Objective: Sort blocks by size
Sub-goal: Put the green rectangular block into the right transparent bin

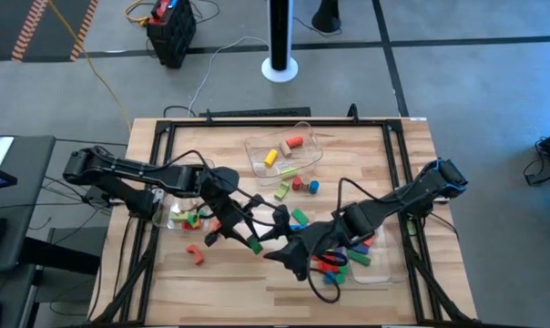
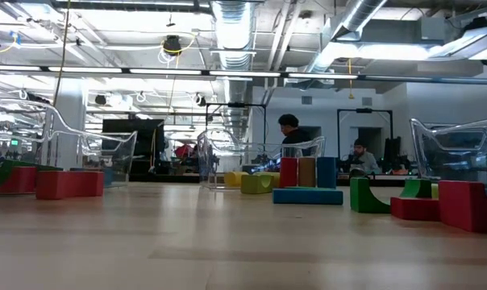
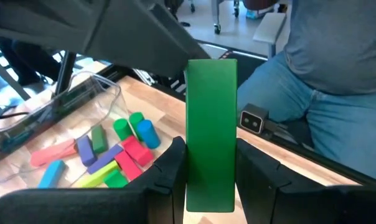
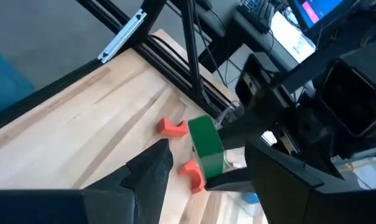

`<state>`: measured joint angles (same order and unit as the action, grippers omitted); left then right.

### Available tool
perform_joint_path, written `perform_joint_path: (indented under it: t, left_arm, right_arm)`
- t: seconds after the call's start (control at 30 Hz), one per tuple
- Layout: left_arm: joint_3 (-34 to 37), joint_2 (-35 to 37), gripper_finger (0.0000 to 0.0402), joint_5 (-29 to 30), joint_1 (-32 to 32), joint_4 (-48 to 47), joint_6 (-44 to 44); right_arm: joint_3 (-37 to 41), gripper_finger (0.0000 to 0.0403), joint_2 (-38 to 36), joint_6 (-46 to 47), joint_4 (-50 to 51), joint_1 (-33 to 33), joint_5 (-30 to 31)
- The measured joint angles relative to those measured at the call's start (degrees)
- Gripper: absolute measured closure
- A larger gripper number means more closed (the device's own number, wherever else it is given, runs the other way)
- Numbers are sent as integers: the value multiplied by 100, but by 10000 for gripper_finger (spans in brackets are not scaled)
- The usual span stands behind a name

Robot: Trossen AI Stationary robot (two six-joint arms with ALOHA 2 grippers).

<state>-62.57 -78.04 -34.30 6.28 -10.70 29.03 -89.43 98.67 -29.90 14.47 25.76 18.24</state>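
Pointing lengthwise out of the left gripper point(image 3: 211, 177), green block point(image 3: 211, 130).

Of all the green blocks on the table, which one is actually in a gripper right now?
The long green bar, clamped between the left gripper fingers above the table. The other green blocks lie loose on the wood or in bins.

The high view looks straight down on the whole desk point(image 1: 166, 282) and both arms. The low view sits at desk-top level, facing across into the room. Each wrist view looks forward, close, past its own fingers; both share the green block point(image 3: 211, 134) point(image 4: 206, 144), which the high view also shows.
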Motion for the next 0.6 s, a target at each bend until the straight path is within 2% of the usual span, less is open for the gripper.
perform_joint_path:
  t: [0.27, 0.6]
  left_arm:
    - [0, 0, 302, -7, 0, 210, -71]
    - [0, 0, 302, -66, 0, 297, -167]
  right_arm:
    - [313, 165, 11, -71, -576, -120, -277]
    - [308, 228, 4, -326, -759, -128, -290]
